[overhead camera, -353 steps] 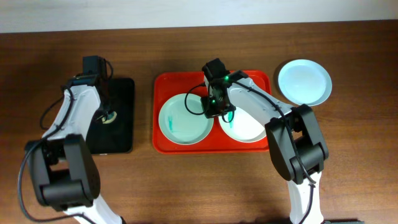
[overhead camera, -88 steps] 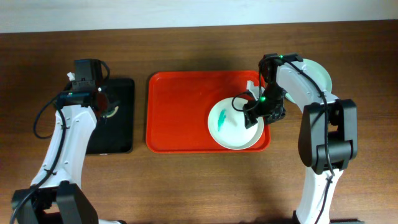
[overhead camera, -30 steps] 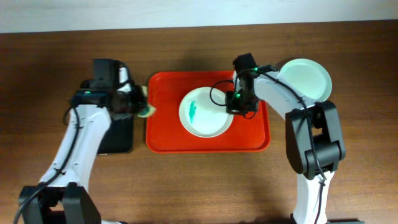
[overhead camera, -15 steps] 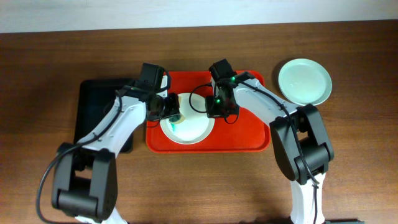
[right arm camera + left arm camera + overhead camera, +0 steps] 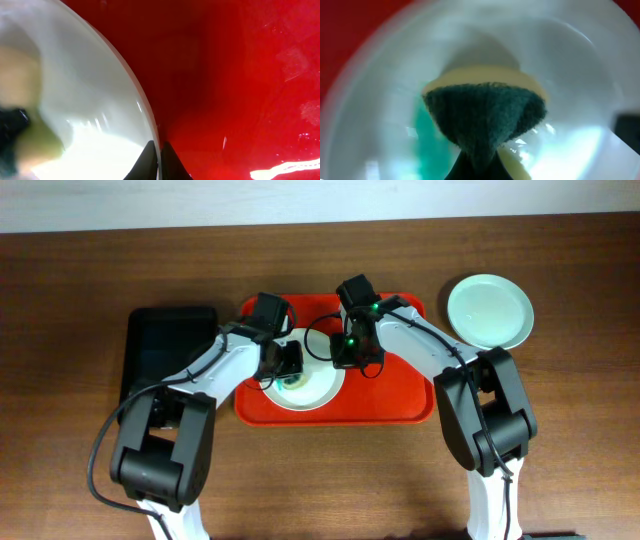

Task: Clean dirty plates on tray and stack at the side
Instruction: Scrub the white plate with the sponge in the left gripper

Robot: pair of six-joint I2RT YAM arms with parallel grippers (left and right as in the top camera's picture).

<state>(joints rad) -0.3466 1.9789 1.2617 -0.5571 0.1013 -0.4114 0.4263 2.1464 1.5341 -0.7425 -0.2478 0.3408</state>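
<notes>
Your tray is glossy plain red. The plate on it reads white-to-mint with a teal smear by the middle. The sponge: dark green fuzz over cream-yellow backing. At 2 o'clock, the second plate is plain pale mint. At 9 o'clock, a black tray; tabletop's brown wood grain.

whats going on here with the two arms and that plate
The left gripper presses a sponge onto the plate in the red tray, right beside a teal smear. The right gripper pinches the plate's rim, likely to steady it. A second plate sits on the table to the right of the tray.
</notes>
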